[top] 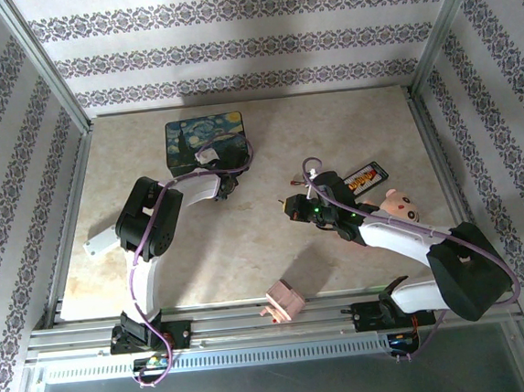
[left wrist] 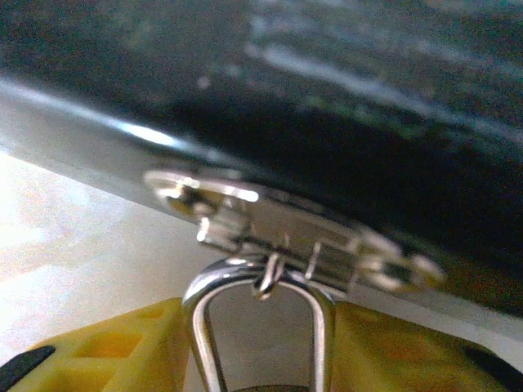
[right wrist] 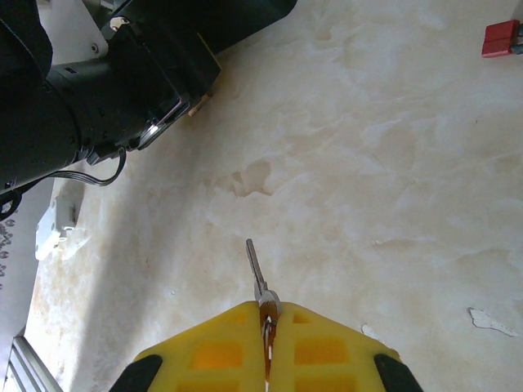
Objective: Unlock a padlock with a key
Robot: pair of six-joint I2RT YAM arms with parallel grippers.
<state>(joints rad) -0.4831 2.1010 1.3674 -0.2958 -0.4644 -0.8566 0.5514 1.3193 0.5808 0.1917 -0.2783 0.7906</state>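
DESK: What sits closest to the lens?

PHOTO: On the right wrist camera, the yellow pads (right wrist: 212,351) of the right gripper (right wrist: 266,318), pressed together on the head of the key (right wrist: 256,265). Its thin grey blade juts forward past the fingertips, above the pale marbled table (right wrist: 392,163). The dark bulk of the other arm fills the upper left.

DESK: And the padlock (left wrist: 194,322)?

PHOTO: It hangs from the small metal clasp (left wrist: 270,237) on the front of the dark painted box (left wrist: 368,122). The left wrist camera shows its silver shackle threaded through the clasp's ring. The left gripper (left wrist: 261,363) flanks it, one yellow finger on each side. The lock's body is almost wholly cut off by the bottom edge of that view.

DESK: Is that gripper clamped on it?

PHOTO: Cannot tell. The fingers stand apart with the shackle between them and close to its legs, but the blur hides whether they touch.

DESK: The wide shot?

PHOTO: From above, the box lies at the far left of the table, with the left gripper at its near right corner. The right gripper is out in the middle, well apart from the box, tips pointing left. Beside the right arm lie a flat black packet with orange print (top: 364,180) and a pink plush pig (top: 398,205). A small wooden block (top: 286,300) sits at the near edge between the arm bases.
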